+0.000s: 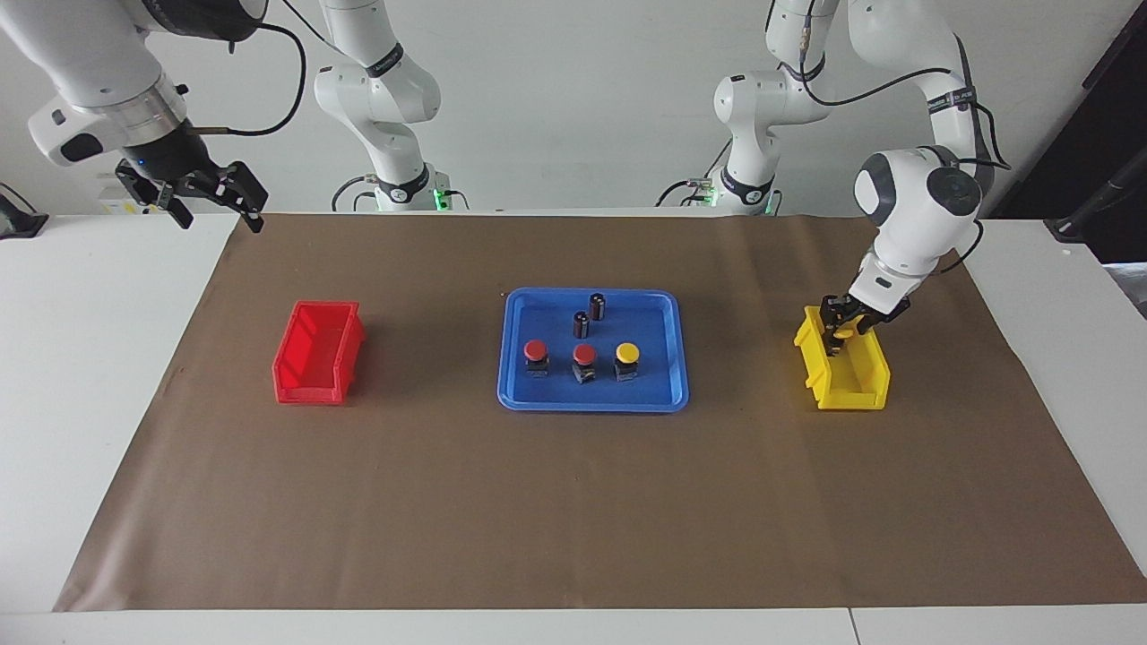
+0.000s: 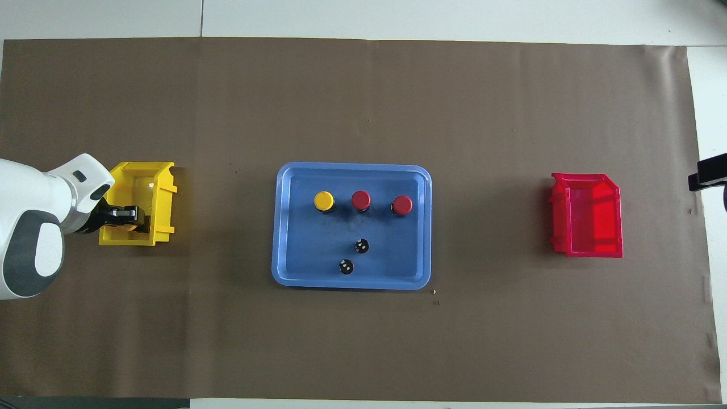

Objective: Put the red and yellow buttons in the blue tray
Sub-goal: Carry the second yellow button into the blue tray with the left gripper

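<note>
The blue tray (image 1: pixel 591 405) lies mid-table and also shows in the overhead view (image 2: pixel 352 284). In it stand two red buttons (image 1: pixel 536 351) (image 1: pixel 584 356) and one yellow button (image 1: pixel 626 353) in a row; from above they are the yellow (image 2: pixel 324 200) and the reds (image 2: pixel 360 199) (image 2: pixel 402 204). My left gripper (image 1: pixel 840 342) (image 2: pixel 134 222) reaches down inside the yellow bin (image 1: pixel 847 381) (image 2: pixel 142 182), around a second yellow button (image 1: pixel 843 333) whose cap shows at its tip. My right gripper (image 1: pixel 215 208) hangs open and empty, raised over the right arm's end of the table, waiting.
Two small dark cylinders with silvery tops (image 1: pixel 597 306) (image 1: pixel 581 324) stand in the tray, nearer the robots than the buttons. A red bin (image 1: pixel 318 354) (image 2: pixel 588 218) sits toward the right arm's end. Brown paper (image 1: pixel 573 502) covers the table.
</note>
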Robot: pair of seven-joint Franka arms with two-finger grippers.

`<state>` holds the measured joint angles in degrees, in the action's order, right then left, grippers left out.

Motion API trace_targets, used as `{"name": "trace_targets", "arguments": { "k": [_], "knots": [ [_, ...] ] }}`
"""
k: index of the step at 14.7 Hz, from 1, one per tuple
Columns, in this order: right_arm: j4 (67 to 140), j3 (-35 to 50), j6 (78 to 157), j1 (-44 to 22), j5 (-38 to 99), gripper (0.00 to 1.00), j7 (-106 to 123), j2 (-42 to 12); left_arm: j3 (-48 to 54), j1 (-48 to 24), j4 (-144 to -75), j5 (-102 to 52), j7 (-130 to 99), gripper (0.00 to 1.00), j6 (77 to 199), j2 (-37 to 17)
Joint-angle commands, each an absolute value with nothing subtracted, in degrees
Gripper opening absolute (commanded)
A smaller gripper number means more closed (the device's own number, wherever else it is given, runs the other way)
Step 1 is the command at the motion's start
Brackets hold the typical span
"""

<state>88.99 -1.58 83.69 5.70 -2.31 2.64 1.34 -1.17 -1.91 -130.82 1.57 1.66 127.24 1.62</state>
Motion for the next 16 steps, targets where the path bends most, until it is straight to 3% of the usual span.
{"name": "trace_targets", "arguments": {
  "k": [1, 3, 7, 11, 16],
  "knots": [
    [90.09, -2.37, 83.85, 5.80, -4.13, 1.00, 3.78, 2.29, -1.23, -2.46, -131.93, 2.20, 0.26, 0.02, 128.24, 2.90],
    [89.12, -3.16, 83.76, 5.02, -4.31, 1.00, 3.87, 1.67, -1.32, -2.37, -126.60, 2.11, 0.79, 0.02, 123.52, 1.85],
    [89.47, -3.78, 82.88, 3.52, -2.12, 1.00, 3.78, 1.23, -0.71, -5.60, -104.64, 1.94, 0.81, 0.02, 102.08, -0.95],
    [89.56, -3.60, 81.83, 3.25, -2.02, 1.00, 3.78, 1.41, -0.62, -23.07, -109.68, 1.05, -29.73, 0.02, 111.86, -1.40],
    [89.65, -3.52, 81.74, 2.90, -0.70, 1.00, 3.87, 1.49, -0.70, -32.33, -109.86, 1.05, -42.44, 0.02, 121.54, -9.30]
  ]
}}
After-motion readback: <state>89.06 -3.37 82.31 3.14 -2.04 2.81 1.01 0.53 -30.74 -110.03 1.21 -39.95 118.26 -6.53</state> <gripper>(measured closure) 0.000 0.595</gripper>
